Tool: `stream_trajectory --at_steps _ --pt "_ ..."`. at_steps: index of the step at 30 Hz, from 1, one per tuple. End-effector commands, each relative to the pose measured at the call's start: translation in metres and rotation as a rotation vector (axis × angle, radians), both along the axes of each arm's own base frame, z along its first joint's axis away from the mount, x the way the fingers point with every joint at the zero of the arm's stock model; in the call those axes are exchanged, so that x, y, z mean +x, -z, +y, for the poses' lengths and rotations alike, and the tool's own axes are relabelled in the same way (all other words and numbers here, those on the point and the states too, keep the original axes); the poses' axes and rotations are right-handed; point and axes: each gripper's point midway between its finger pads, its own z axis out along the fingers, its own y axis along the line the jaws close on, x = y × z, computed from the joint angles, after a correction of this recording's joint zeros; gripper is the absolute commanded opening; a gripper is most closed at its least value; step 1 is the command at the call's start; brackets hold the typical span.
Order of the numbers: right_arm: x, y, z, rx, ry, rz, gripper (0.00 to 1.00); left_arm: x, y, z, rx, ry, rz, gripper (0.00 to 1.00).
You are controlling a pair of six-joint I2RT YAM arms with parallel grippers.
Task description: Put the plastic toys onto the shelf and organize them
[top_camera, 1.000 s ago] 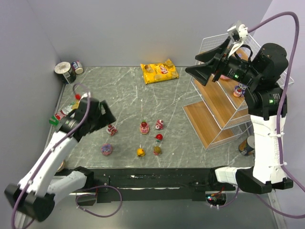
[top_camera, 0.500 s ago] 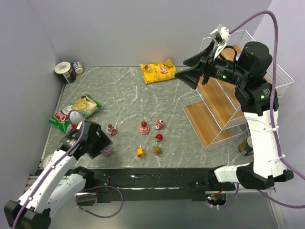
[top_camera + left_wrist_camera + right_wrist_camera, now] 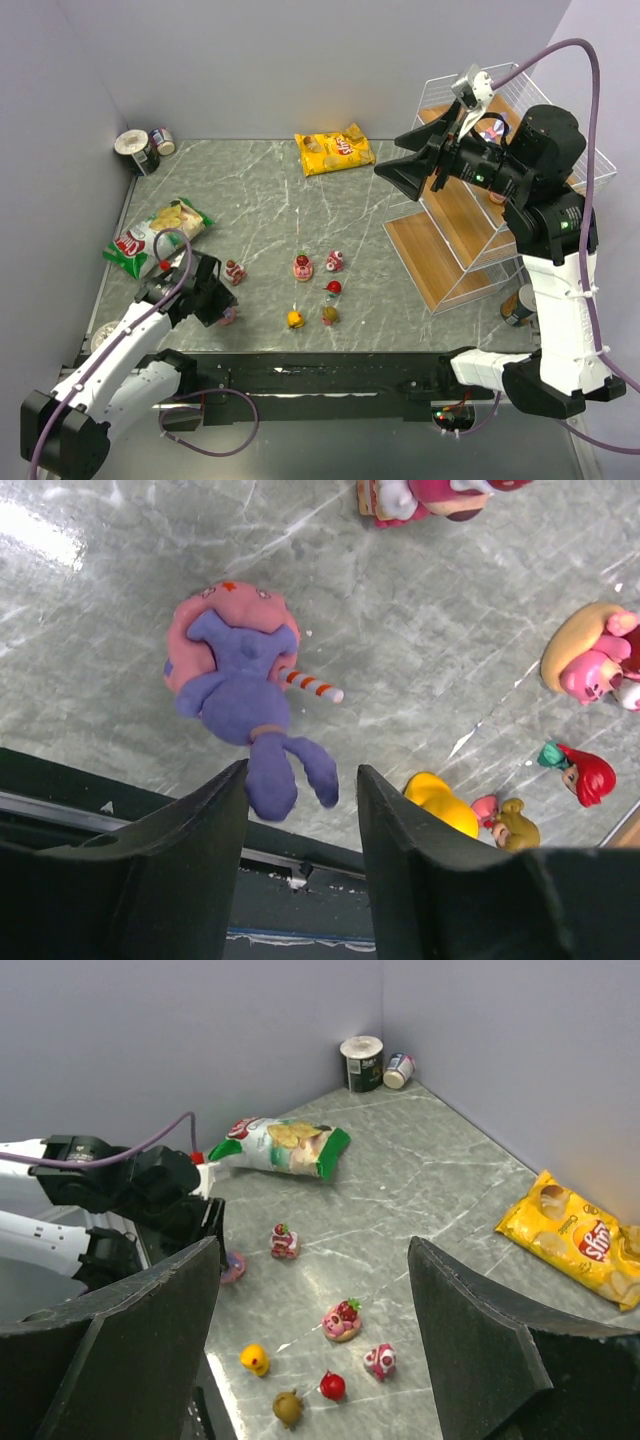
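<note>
Seen from above, the left gripper (image 3: 216, 305) covers nearly all of the purple bunny (image 3: 228, 317); only a pink sliver of its base peeks out. At the left wrist, the bunny's ears lie between the fingers (image 3: 190, 830), though whether either pad touches them I can't tell. There a red-and-pink toy (image 3: 430, 495) is cut off by the top edge, and a pink figurine (image 3: 595, 660) by the right edge. The right arm (image 3: 555, 210) hides part of the shelf (image 3: 440, 250), most of a pink toy (image 3: 490, 128) on it, and half a can (image 3: 518, 305) beside it. The yellow snack bag (image 3: 575, 1245) runs off the right wrist picture, where the olive piece (image 3: 288, 1408) is too small to name.
</note>
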Motion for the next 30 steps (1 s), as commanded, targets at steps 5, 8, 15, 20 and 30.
stream_trajectory --at_steps 5,8,15,20,30 --pt "-0.005 0.000 -0.004 -0.024 0.013 -0.030 0.82 0.017 -0.004 -0.002 0.010 0.001 -0.041 0.22" --pt "-0.005 0.001 -0.004 -0.029 0.011 -0.029 0.82 0.021 -0.008 -0.013 -0.022 0.057 -0.048 0.03" --pt "-0.004 0.007 -0.003 -0.027 0.006 -0.006 0.82 0.029 -0.035 -0.039 -0.109 0.179 -0.064 0.01" --pt "-0.004 0.013 0.002 -0.008 -0.002 0.033 0.82 0.039 -0.083 -0.076 -0.300 0.261 -0.128 0.01" --pt "-0.005 0.038 0.019 -0.041 -0.007 0.109 0.81 0.055 -0.104 -0.159 -0.520 0.470 -0.157 0.01"
